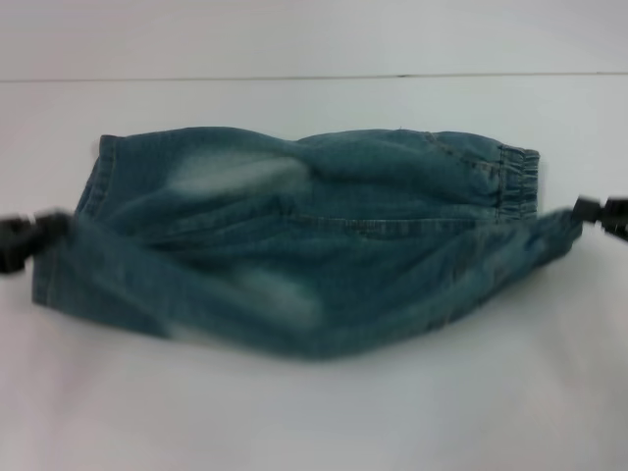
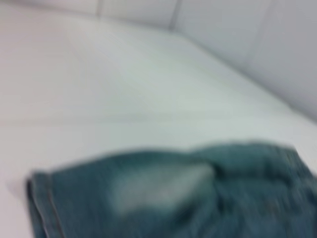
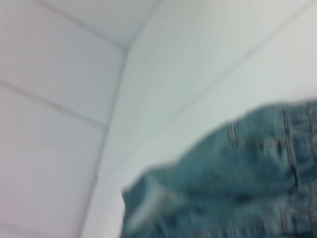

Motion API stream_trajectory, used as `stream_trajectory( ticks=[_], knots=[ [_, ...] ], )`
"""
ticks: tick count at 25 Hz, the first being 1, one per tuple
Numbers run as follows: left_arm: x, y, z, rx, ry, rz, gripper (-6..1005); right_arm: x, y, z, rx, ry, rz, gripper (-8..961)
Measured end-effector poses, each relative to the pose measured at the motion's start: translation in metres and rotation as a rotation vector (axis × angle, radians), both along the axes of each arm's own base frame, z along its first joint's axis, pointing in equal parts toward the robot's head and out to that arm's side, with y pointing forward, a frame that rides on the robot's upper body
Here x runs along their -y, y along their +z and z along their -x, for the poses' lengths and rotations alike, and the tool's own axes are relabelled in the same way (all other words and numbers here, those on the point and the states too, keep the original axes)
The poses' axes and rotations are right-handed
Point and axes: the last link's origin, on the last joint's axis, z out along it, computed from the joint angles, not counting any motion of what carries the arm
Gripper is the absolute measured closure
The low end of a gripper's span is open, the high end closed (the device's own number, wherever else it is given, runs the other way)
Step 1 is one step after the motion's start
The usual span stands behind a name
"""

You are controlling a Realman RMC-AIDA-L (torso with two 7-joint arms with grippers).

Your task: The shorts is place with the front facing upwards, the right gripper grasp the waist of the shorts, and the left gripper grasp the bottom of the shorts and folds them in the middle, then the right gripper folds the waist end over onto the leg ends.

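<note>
Shorts: centre of the head view, spread sideways across the white counter, near half lifted and drawn toward the far half.
Waist: right of frame, crinkled band.
Hems: left of frame.
Left gripper: left edge, jaws clamped on the near hem.
Right gripper: right edge, jaws clamped on the near waist corner.

You see a white table filling most of the head view. Behind it stands a pale wall, and a thin dark line separates them. The wall shows panel seams.
</note>
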Motion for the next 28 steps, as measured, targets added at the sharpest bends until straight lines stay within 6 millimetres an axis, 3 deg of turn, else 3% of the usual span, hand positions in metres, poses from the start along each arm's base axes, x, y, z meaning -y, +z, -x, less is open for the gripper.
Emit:
stream_trajectory(
  ticks=[2,11,19,28],
  knots=[
    [-0.013,0.004,0.001,0.086,0.021,-0.13,965,-0.003,0.0,0.0,-0.039,-0.016,-0.066,942],
    [-0.056,-0.002,0.006,0.141,0.118,-0.316,963,-0.032,-0.004,0.008,-0.099,-0.082,-0.278,943],
    [-0.087,-0.021,-0.004,0.113,0.123,-0.348,962,-0.056,-0.004,0.014,-0.084,-0.118,-0.403,943],
    [-0.116,-0.049,-0.014,0.004,0.13,-0.365,960,-0.082,-0.014,0.008,0.067,-0.202,-0.456,941]
  ],
)
